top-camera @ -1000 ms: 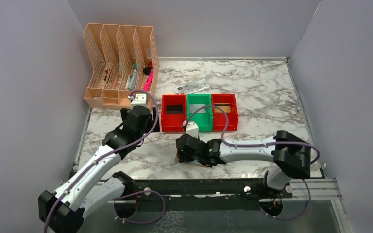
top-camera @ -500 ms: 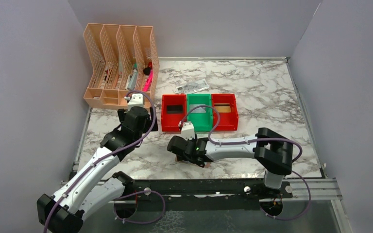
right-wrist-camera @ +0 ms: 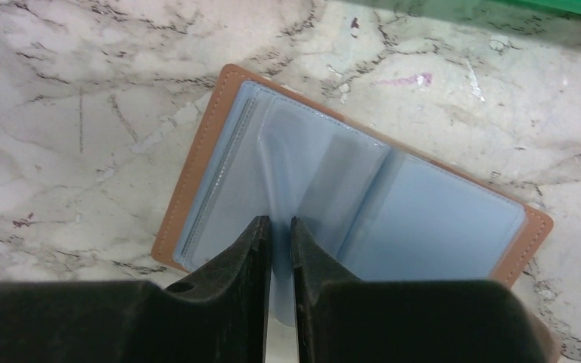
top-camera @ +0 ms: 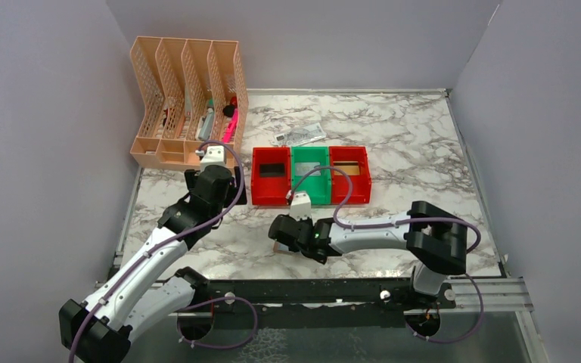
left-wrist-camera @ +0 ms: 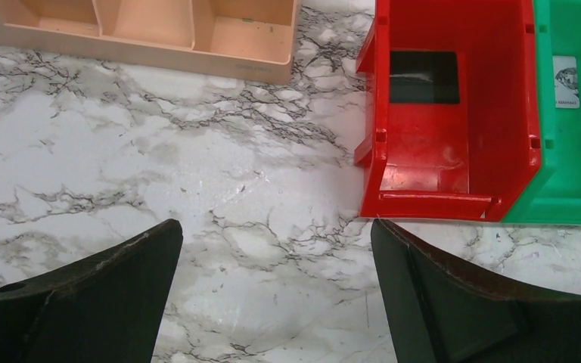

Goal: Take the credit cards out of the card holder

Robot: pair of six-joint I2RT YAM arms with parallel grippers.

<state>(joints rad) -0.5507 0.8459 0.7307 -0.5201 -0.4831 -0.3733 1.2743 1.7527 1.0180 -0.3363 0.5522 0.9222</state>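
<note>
The open tan-brown bifold card holder with 2 pale blue-grey inner panels [right-wrist-camera: 424,227] was laid flat on the marble surface [right-wrist-camera: 83,113], at the centre of the right wrist view. The right hand [right-wrist-camera: 278,225] was pinched nearly shut on a thin pale leaf at its fold. The left hand [left-wrist-camera: 274,231] was held wide open above bare surface. A dark flat plastic card [left-wrist-camera: 424,77] was seen in the red plastic bin [left-wrist-camera: 454,174] at upper right of the left wrist view.

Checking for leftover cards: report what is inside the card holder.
The card holder lies open: pale blue-grey panels, clear sleeves, no card showing. The right gripper seems to pinch one sleeve; its fingers hide the near edge.
</note>
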